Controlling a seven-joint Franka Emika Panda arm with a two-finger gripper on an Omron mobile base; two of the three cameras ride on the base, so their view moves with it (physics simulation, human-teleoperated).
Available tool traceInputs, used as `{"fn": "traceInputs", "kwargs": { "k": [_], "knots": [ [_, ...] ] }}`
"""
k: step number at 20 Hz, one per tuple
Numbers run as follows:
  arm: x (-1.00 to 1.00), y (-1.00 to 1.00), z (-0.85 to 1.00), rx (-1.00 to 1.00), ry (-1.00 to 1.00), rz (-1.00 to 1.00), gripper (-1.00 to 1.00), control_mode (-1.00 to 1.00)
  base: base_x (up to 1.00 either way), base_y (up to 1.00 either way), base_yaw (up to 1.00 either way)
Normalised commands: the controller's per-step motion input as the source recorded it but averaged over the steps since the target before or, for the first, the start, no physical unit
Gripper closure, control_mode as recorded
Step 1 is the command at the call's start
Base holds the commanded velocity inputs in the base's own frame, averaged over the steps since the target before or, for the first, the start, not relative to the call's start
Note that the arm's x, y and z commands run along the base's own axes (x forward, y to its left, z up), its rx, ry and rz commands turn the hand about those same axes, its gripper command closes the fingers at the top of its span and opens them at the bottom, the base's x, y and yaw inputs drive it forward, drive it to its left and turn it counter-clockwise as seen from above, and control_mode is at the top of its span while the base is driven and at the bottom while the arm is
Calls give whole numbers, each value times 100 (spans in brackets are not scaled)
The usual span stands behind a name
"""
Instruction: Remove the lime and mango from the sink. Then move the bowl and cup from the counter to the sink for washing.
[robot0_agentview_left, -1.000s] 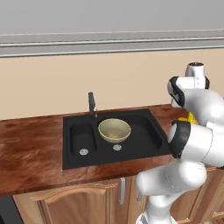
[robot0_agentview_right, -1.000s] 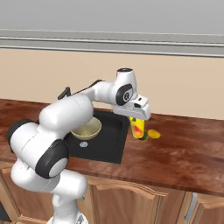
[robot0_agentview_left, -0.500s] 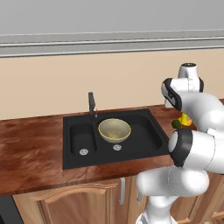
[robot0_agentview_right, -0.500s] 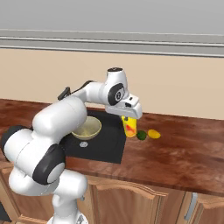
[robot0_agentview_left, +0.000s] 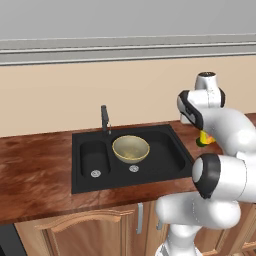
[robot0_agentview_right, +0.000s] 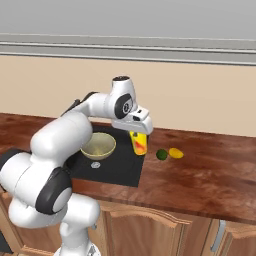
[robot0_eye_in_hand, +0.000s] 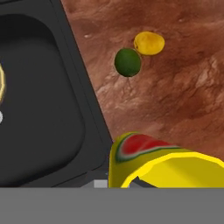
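Jaws grip the small yellow cylindrical cup (robot0_agentview_right: 138, 142) above the black double-basin sink's (robot0_agentview_right: 125, 172) right edge, olive-tan bowl (robot0_agentview_right: 98, 145) inside, green lime (robot0_agentview_right: 161, 154) and yellow-orange mango (robot0_agentview_right: 175, 153) on the reddish-brown bench (robot0_agentview_right: 200, 175); next, likely lowering it in.

The robot arm (robot0_agentview_right: 65, 145) is glossy white, built of fat rounded segments. Dark grey bands ring its joints. A white boxy hand ends it.

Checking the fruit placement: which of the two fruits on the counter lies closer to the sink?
The lime, the dark green round one. It sits between the sink edge and the yellow-orange mango, which lies just beyond it.
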Motion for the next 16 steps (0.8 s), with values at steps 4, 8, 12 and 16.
{"fn": "traceInputs", "kwargs": {
  "k": [4,8,12,16],
  "knots": [
    [0,25,0,0,0,0,100,-100,0,0,0],
    [0,29,0,0,0,0,100,-100,0,0,0],
    [0,30,0,0,0,0,100,-100,0,0,0],
    [1,27,0,0,0,0,100,-100,0,0,0]
  ]
}}
